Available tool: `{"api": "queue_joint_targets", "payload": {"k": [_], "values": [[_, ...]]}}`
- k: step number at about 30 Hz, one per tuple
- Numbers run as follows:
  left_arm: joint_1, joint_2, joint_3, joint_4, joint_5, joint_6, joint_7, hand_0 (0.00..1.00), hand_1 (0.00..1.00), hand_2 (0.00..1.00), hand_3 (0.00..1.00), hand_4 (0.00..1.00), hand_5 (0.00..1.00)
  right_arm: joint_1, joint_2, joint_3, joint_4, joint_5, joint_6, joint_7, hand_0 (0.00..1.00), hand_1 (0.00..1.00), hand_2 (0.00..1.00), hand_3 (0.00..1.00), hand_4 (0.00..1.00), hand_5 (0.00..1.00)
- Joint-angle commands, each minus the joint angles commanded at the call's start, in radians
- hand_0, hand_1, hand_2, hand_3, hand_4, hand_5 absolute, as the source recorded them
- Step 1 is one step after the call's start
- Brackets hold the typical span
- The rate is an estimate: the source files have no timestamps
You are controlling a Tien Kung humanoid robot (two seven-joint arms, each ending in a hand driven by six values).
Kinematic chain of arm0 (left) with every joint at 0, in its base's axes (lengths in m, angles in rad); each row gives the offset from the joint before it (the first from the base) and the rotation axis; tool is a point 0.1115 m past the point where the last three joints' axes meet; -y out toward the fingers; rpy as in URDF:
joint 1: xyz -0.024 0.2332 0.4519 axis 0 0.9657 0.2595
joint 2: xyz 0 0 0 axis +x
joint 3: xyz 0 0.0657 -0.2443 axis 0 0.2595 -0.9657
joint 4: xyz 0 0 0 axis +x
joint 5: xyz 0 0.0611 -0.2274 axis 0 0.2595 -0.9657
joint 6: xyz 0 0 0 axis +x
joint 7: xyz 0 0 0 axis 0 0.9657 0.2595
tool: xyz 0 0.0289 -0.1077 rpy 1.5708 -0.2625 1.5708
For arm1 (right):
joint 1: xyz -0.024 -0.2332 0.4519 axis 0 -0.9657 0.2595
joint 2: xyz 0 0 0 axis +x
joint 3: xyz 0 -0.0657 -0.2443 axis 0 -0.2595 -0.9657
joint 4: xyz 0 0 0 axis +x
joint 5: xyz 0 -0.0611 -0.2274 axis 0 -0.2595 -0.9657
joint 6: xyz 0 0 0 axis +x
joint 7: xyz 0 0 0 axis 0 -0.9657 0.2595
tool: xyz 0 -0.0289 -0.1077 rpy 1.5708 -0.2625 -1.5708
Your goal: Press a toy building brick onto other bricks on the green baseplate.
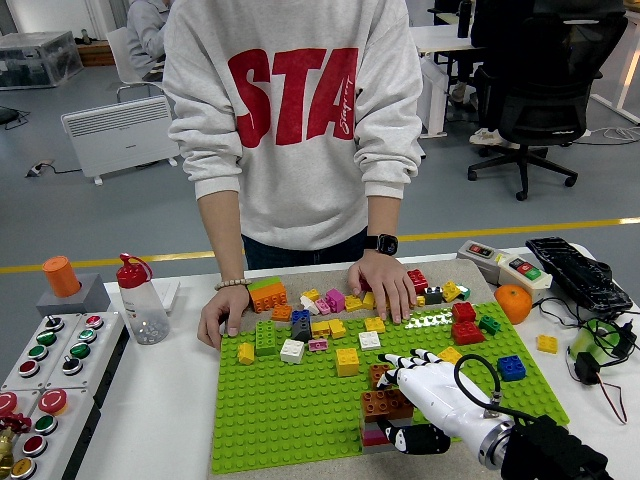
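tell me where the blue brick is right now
In the head view the blue brick sits near the green baseplate's right edge, just right of the right robot hand, below the red bricks.

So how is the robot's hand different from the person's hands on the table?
The robot's right hand is white with black joints; the person's hands are bare, with a watch on one wrist and a bracelet on the other. The robot's hand rests on the brown bricks near the front of the green baseplate; the person's hands lie flat at its far edge. Both have five fingers.
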Motion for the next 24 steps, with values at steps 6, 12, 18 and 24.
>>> {"api": "queue_joint_targets", "payload": {"k": [6, 12, 18, 24], "values": [[0.000, 0.000, 0.000, 0.000, 0.000, 0.000, 0.000, 0.657, 0.680, 0.701, 0.575, 0.295, 0.998, 0.000, 0.000, 0.000, -0.001, -0.001, 0.001, 0.001, 0.998, 0.923, 0.986, 0.753, 0.629, 0.279], [0.000, 0.000, 0.001, 0.000, 0.000, 0.000, 0.000, 0.658, 0.681, 0.701, 0.575, 0.295, 0.998, -0.001, 0.000, 0.001, -0.002, 0.000, 0.004, 0.002, 0.998, 0.925, 0.989, 0.771, 0.633, 0.276], [0.001, 0.000, 0.001, 0.000, 0.001, 0.000, 0.001, 0.657, 0.681, 0.701, 0.575, 0.295, 0.998, -0.002, 0.001, 0.000, -0.005, 0.000, 0.007, 0.001, 0.998, 0.927, 0.993, 0.796, 0.656, 0.296], [0.003, -0.001, 0.001, 0.000, 0.003, 0.000, 0.001, 0.657, 0.681, 0.702, 0.576, 0.294, 0.998, -0.004, 0.002, 0.000, -0.007, 0.000, 0.007, 0.001, 0.998, 0.928, 0.995, 0.800, 0.666, 0.295]]}}
